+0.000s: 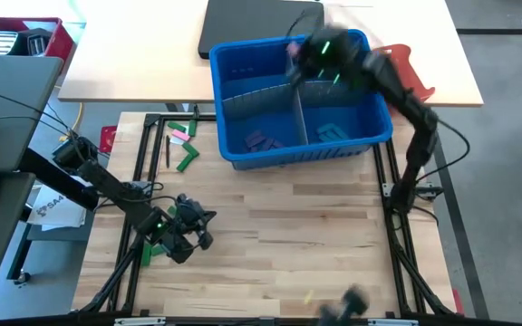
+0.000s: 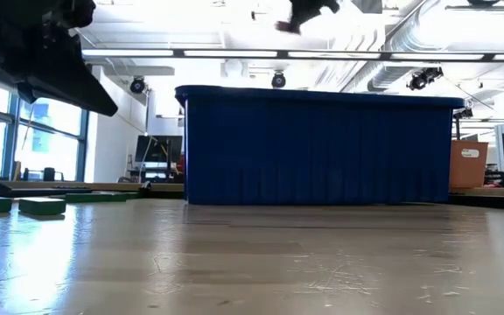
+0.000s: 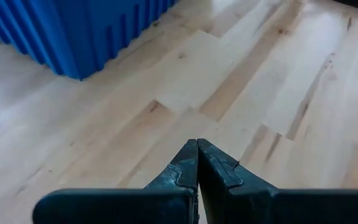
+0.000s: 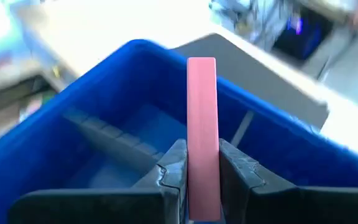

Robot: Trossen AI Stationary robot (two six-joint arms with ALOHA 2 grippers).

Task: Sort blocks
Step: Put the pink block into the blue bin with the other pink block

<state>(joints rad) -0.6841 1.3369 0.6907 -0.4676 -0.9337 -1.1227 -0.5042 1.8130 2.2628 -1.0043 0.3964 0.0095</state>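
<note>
Clamped between the right gripper's two fingers, a pink block is held upright above the blue bin, over its far side. Purple and blue blocks are seen inside the divided bin. Green and pink blocks are scattered on the table beside it. The left gripper is kept fully closed and empty, low over the wood.

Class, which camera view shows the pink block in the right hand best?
The right wrist view: the pink block stands upright, clamped in the right hand above the blue bin. The high and low views show only a pink blur; the left wrist view misses it.
</note>
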